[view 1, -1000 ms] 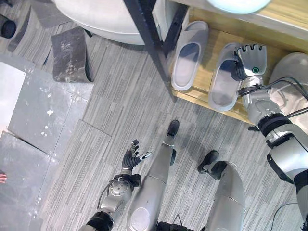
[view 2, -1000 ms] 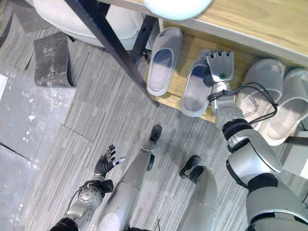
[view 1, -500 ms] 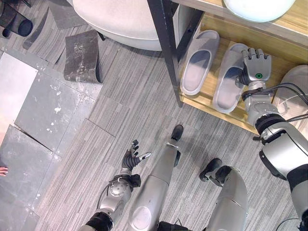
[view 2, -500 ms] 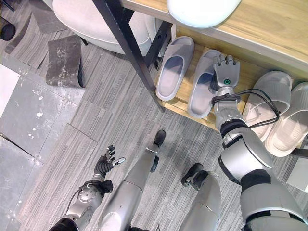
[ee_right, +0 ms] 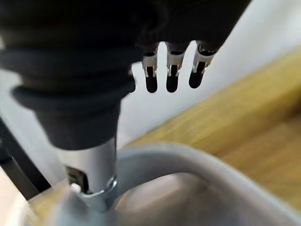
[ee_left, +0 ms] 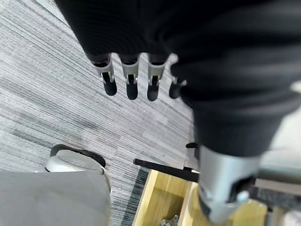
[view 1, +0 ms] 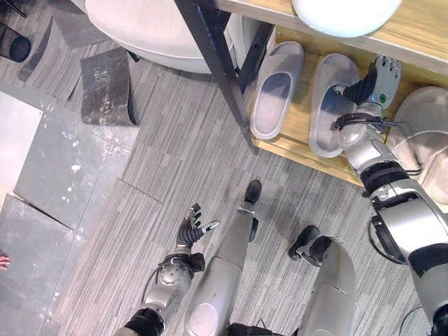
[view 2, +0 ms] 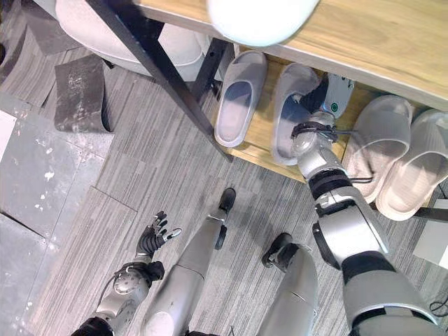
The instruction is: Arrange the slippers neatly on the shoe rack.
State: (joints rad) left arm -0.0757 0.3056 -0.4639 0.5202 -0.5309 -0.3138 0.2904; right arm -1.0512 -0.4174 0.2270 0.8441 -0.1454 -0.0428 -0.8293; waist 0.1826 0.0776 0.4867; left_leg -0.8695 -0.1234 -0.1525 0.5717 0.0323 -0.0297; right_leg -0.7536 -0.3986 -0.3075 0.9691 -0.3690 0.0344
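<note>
**A:** Where do the slippers sit?

**B:** On the low wooden shelf of the shoe rack (view 1: 294, 143). Two grey ones lie side by side at its left end, just right of the black post (view 1: 213, 63). The left slipper (view 1: 276, 87) lies fully on the shelf. The second slipper (view 1: 329, 105) is just beside it, and its near end lies just inside the shelf's front edge.

**A:** And the robot's right hand?

**B:** The right hand (view 1: 376, 80) is at the far right side of that second slipper, touching it. In the right wrist view the thumb (ee_right: 96, 174) goes down inside the slipper's grey rim (ee_right: 188, 157), while the fingers (ee_right: 171, 75) stretch out straight above the wood. So the hand is not clenched around the slipper; its fingers are extended.

**A:** Anything else on the shelf?

**B:** Another pair of pale slippers (view 2: 399, 161) lies to the right of the arm, with their near ends past the shelf's edge.

**A:** The left hand?

**B:** The left hand (view 1: 192, 227) hangs low over the grey plank floor (view 1: 161, 161), well apart from the rack. Its fingers (ee_left: 131, 82) are relaxed and hold nothing.

**A:** What else is around?

**B:** A white round seat (view 1: 150, 28) stands far left of the post, a dark floor tile (view 1: 105, 84) lies to its left, and a white bowl (view 1: 346, 14) rests on the upper shelf.
</note>
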